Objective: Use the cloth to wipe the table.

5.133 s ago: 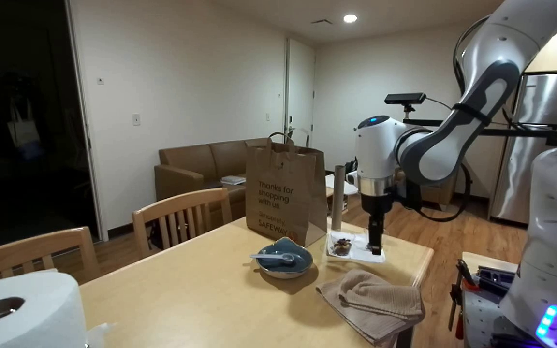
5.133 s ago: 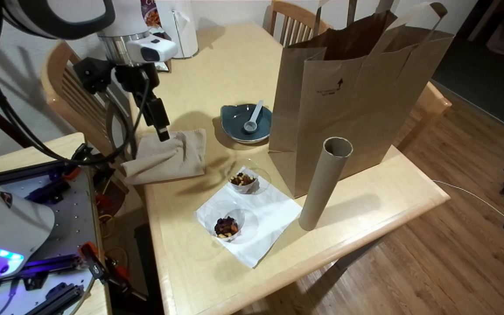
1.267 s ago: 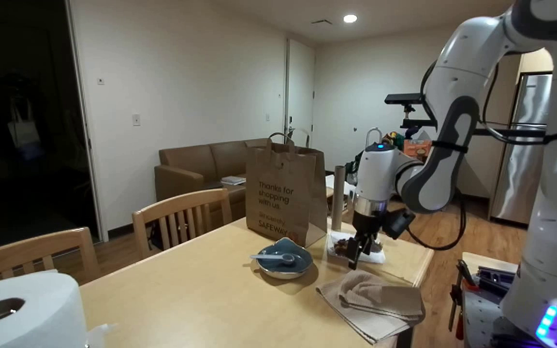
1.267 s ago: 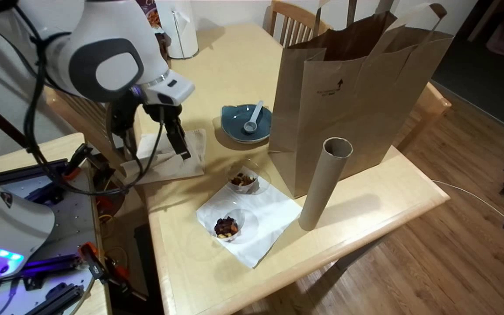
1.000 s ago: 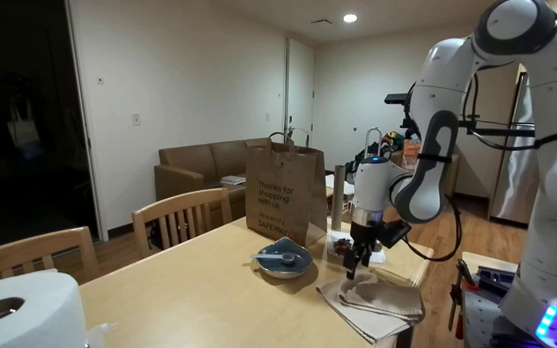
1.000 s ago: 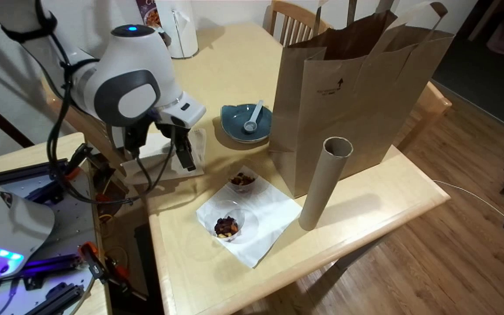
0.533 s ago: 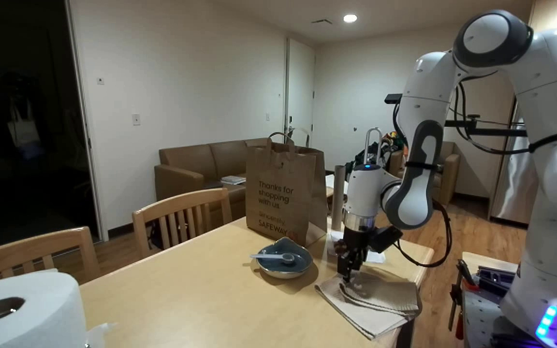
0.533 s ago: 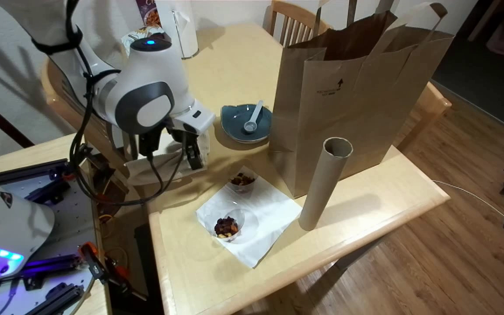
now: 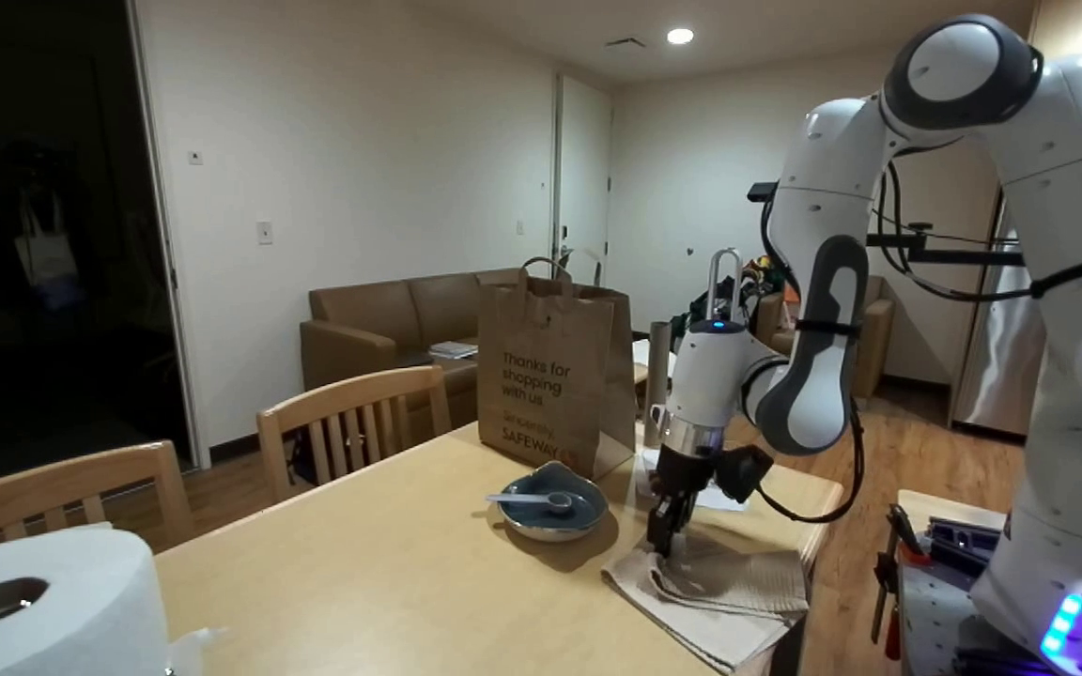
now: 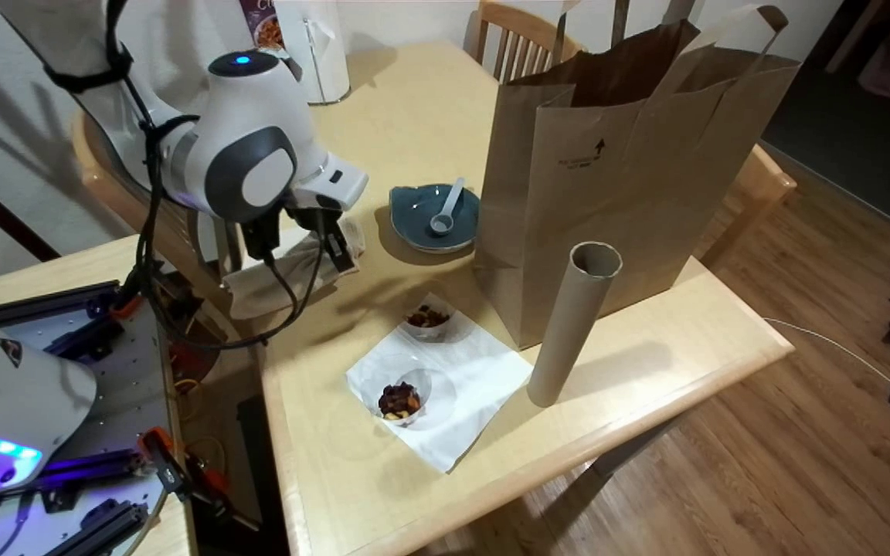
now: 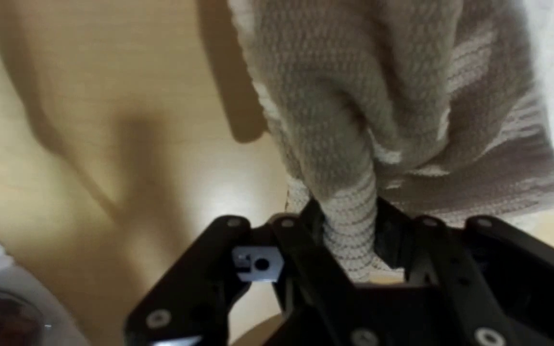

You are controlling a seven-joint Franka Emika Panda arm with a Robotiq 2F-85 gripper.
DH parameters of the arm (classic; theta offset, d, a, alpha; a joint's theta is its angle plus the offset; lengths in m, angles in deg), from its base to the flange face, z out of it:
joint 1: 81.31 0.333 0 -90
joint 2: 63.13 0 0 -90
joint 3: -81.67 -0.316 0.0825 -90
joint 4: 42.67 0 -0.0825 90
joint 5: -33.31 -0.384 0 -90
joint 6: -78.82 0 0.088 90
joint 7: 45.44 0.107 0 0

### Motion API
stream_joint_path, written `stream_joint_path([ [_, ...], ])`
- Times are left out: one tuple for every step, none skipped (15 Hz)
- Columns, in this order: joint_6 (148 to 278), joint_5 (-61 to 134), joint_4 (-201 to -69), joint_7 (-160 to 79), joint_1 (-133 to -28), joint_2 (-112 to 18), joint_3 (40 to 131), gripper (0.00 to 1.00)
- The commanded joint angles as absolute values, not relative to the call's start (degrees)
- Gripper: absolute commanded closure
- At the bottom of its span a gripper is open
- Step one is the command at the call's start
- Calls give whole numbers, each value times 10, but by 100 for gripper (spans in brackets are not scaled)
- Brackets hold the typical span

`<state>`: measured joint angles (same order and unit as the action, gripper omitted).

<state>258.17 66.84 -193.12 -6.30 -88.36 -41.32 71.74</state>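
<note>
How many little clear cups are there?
2, both on the white paper in an exterior view: the upper cup nearer the blue dish, the lower cup farther from it. The paper bag could hide others inside.

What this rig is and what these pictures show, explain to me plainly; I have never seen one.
The machine is a Franka Emika Panda robot arm; its black end effector does the grasping. Two pictures are taken from outside the robot; the close-up is taken from the arm's own wrist. On the wooden table are a blue dish with a measuring spoon in it, a Safeway paper bag, a cardboard tube, a paper-towel roll, and a white paper sheet bearing two clear cups of what looks like trail mix. A beige-grey cloth lies there too, and a fold of it is pinched in the end effector.
</note>
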Motion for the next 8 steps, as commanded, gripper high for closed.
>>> stream_joint_path([
  [2602, 686, -1925, -61, -824, -413, 700, 95],
  [2599, 688, -1915, -63, -805, -412, 697, 95],
  [2593, 689, -1901, -58, -776, -418, 700, 95],
  [2585, 691, -1887, -56, -749, -423, 707, 95],
  [2582, 695, -1869, -58, -724, -424, 716, 95],
  [2578, 696, -1851, -57, -701, -423, 727, 95],
  [2579, 701, -1835, -58, -678, -420, 744, 95],
  [2582, 706, -1824, -56, -654, -419, 766, 95],
])
